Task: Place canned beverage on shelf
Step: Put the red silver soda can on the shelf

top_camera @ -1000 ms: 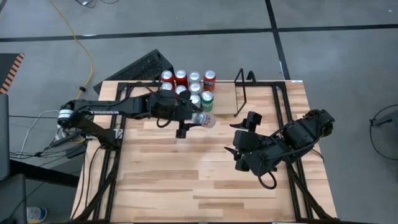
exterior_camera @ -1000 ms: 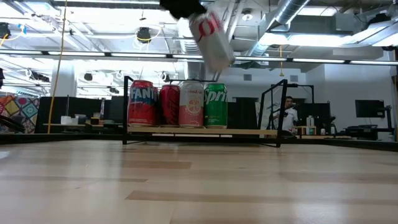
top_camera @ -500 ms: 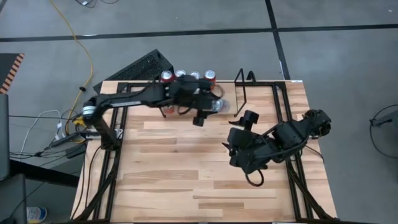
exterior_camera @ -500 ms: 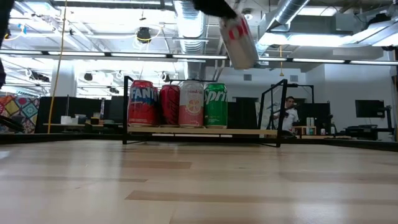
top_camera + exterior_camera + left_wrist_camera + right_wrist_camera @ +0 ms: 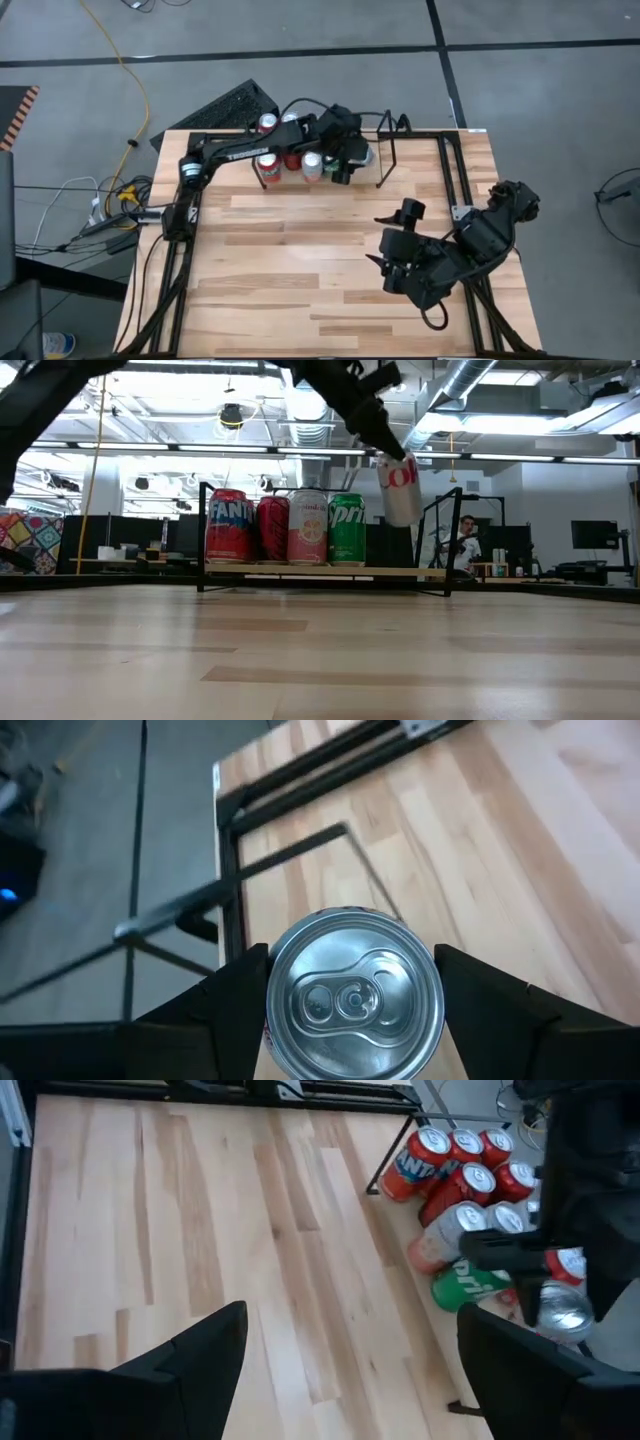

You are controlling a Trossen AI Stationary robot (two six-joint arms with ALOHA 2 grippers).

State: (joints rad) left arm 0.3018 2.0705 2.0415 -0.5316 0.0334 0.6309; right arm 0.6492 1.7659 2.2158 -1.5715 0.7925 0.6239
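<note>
White-and-red aluminium can (image 5: 400, 488) hangs clamped in the left hand (image 5: 345, 160) over the black wire shelf (image 5: 385, 150) at twelve o'clock; right hand (image 5: 400, 245), fingers apart, waits at four o'clock above the wooden worktop (image 5: 280, 260).

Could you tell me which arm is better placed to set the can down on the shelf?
Left: its tool grips the can above the shelf, beside the green can.

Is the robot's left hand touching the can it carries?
Touching. In the left wrist view both fingers press the can from either side.
</note>
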